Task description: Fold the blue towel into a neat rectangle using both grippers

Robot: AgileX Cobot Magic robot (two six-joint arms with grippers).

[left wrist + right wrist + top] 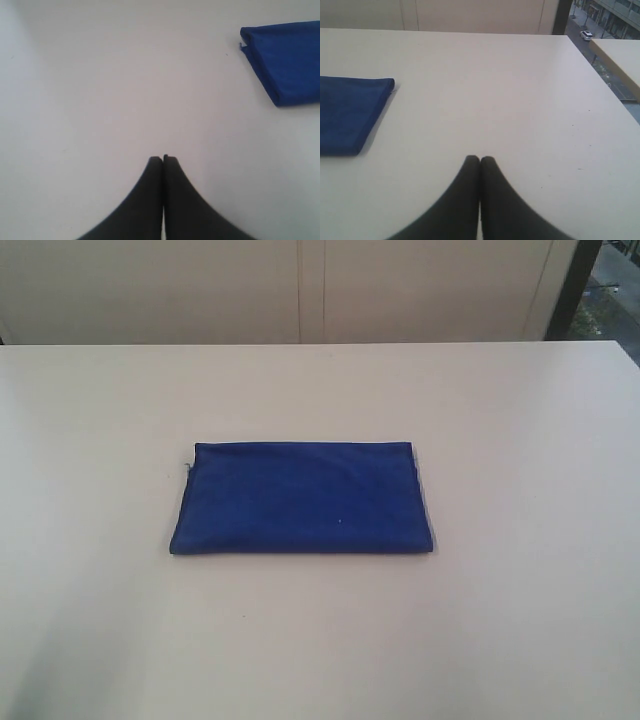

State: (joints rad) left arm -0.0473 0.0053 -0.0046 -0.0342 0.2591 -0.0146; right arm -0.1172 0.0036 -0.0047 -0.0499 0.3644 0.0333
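The black left end effector (163, 159) is hovering closed and empty above the pale flat desk (90, 620), well apart from the royal-blue terry towel (300, 498), which is lying mid-desk as a layered rectangle; folding is looking essentially finished. The black right end effector (480, 159) is hovering closed too, open desk surrounding both, edges far off.

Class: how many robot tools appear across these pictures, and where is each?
2. The left tool sits shut over the table, the right tool likewise; both apart from the blue towel.
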